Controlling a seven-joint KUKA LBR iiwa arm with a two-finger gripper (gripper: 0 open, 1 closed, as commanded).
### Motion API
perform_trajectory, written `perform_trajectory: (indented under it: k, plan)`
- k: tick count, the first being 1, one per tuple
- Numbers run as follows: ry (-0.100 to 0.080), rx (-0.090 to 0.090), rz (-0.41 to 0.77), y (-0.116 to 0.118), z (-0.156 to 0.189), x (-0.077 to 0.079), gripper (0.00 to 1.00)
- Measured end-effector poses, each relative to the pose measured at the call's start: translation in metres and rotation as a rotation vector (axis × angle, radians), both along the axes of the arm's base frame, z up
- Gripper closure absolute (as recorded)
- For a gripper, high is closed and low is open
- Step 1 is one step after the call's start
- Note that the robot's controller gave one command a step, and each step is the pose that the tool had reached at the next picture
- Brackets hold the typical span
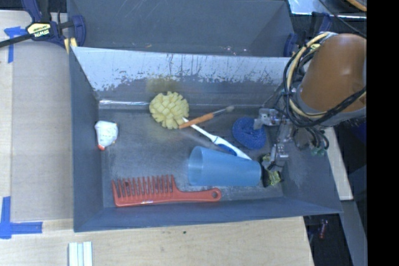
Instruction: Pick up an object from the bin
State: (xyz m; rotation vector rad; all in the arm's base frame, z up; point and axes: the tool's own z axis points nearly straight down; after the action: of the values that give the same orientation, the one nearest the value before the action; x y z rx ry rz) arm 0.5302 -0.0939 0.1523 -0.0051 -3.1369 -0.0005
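Blue plastic cup (224, 171) lies on its side in the near right part of the grey bin (187, 40), with its mouth to the left and its base to the right. My gripper (272, 176) sits low just beside that base; I cannot tell whether it is open or closed. I judge the cup light, hollow and smooth, likely to roll or slip. The narrower base end looks the best hold. A red comb (165, 191) lies nearer, a toothbrush (215, 141) farther.
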Motion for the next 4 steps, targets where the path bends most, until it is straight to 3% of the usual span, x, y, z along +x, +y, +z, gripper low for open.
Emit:
perform_trajectory:
  k: [1,2,3,4]
  plan:
    - [-0.008,-0.001,0.004,0.000,0.004,0.002,0.00]
    - [-0.010,-0.001,-0.220,-0.004,-0.083,0.060,0.00]
    - [-0.014,-0.002,-0.218,-0.004,-0.026,0.054,0.00]
    - [-0.010,-0.002,-0.261,-0.043,-0.052,0.079,0.00]
